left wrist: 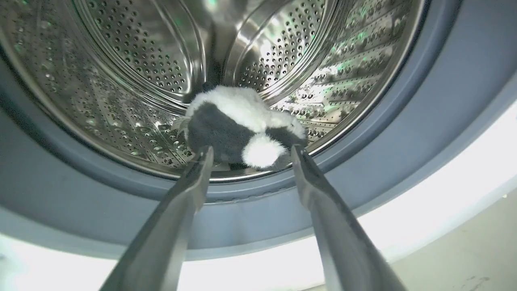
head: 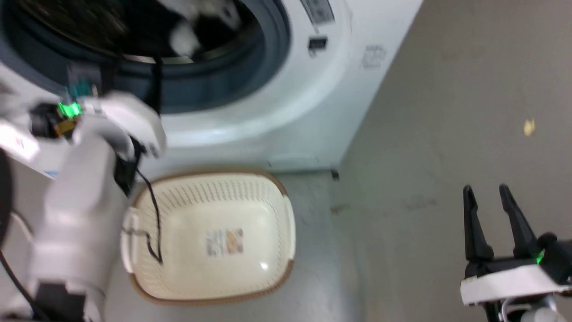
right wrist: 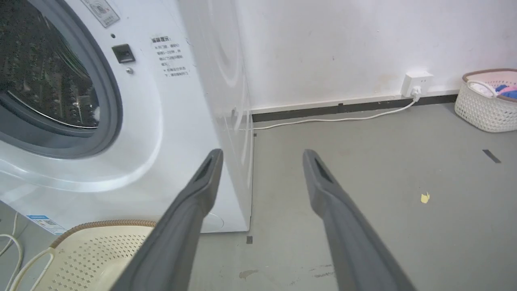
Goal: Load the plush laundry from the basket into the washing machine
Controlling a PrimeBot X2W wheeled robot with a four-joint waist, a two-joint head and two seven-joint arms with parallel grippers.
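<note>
The plush laundry, a black-and-white panda (left wrist: 238, 121), lies on the steel drum floor inside the washing machine (left wrist: 424, 133), just past the grey door seal. My left gripper (left wrist: 251, 150) is open at the drum mouth, its fingertips on either side of the panda, holding nothing. From the head camera the panda (head: 187, 31) is a blurred patch in the drum of the washing machine (head: 286, 116), and my pale left forearm (head: 85, 179) reaches up to it. The cream basket (head: 277, 183) stands on the floor below the door with no toy in it. My right gripper (head: 487, 192) is open over bare floor at lower right.
The right wrist view has the washing machine (right wrist: 169, 121) on the left, the basket's rim (right wrist: 105, 223) low down, and my right gripper (right wrist: 262, 153) over grey floor. A second basket (right wrist: 488, 101) with clothes, a wall socket (right wrist: 418, 79) and a white cable (right wrist: 331, 119) lie by the wall.
</note>
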